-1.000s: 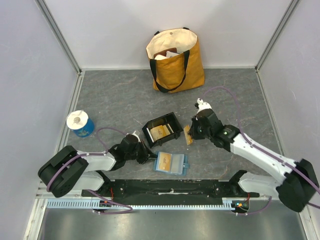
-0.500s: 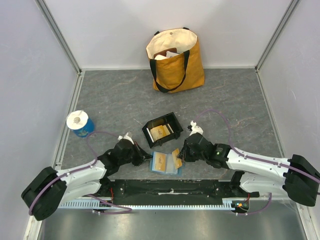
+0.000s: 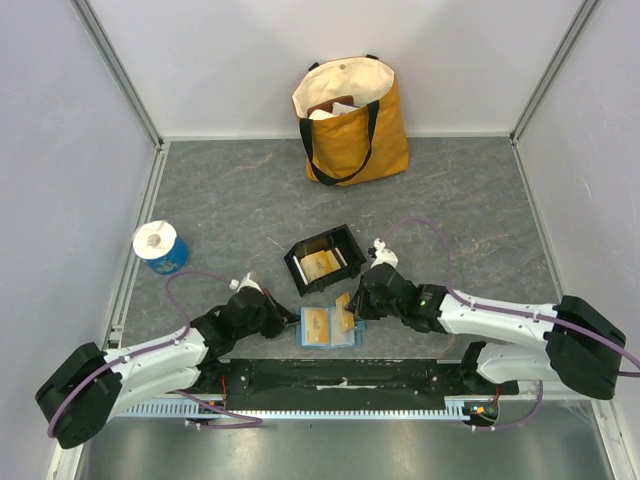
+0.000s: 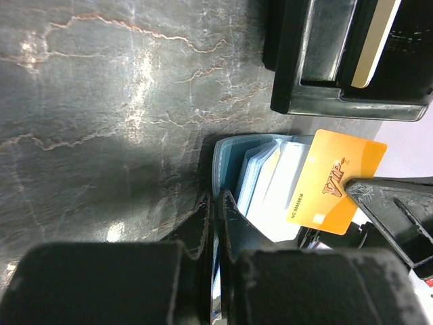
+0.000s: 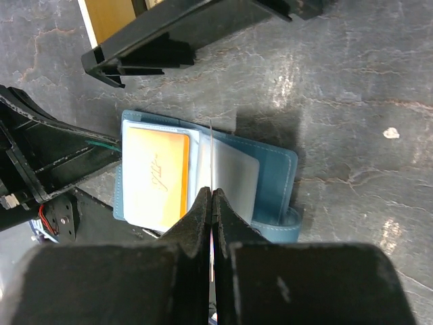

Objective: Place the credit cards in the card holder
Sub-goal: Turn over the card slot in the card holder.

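The teal card holder (image 3: 318, 338) lies open near the table's front edge, its clear sleeves (image 5: 233, 177) fanned out. One gold credit card (image 5: 159, 177) sits in its left sleeve. My left gripper (image 4: 218, 198) is shut on the card holder's (image 4: 247, 169) left cover edge, seen from above as the left gripper (image 3: 292, 320). My right gripper (image 5: 212, 191) is shut on an orange credit card (image 4: 331, 181), seen edge-on in its own view, standing upright just over the sleeves. From above, the right gripper (image 3: 353, 307) sits at the holder's upper right corner.
A black tray (image 3: 300, 268) just behind the card holder holds another gold card (image 3: 320, 263). A yellow tote bag (image 3: 350, 125) stands against the back wall. A blue roll (image 3: 160, 247) is at the left.
My right gripper has carried the orange card from beside the tray down and left to above the card holder. The left arm has moved slightly left, and the holder has shifted slightly left.
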Robot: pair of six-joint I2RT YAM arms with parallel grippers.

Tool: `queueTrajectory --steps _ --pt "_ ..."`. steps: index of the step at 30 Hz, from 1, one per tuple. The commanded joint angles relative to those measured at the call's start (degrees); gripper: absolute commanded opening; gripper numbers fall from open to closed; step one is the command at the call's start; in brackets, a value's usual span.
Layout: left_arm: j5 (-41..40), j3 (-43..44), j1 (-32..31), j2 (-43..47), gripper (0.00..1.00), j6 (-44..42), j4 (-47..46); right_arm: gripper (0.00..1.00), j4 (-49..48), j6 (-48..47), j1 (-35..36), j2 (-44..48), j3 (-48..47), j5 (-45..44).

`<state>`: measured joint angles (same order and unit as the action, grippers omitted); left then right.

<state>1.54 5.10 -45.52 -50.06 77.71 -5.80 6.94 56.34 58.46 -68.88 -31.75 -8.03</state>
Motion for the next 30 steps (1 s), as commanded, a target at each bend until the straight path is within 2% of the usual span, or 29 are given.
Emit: queueTrajectory --steps 1,4,9,18,30 --pt "-2.9 2.4 -1.2 -0.9 0.02 1.8 -0.3 0.00 3.1 -1.2 1.1 -1.8 -5.4 -4.3" --pt "-3.6 1.9 -1.5 -0.2 0.02 2.5 0.4 0.00 6.9 -0.1 1.1 2.9 -3.4 -10.3" --pt "-4.8 1.5 -1.6 1.5 0.02 3.0 2.2 0.00 9.8 1.1 1.0 8.8 -0.8 -11.0" --pt "-5.0 1.4 -1.6 1.5 0.02 3.0 2.6 0.00 10.9 0.5 1.0 5.3 -1.9 -9.9" --pt "-5.1 1.7 -1.6 1.5 0.02 2.6 2.8 0.00 7.2 -2.4 1.1 3.2 -3.9 -5.4"
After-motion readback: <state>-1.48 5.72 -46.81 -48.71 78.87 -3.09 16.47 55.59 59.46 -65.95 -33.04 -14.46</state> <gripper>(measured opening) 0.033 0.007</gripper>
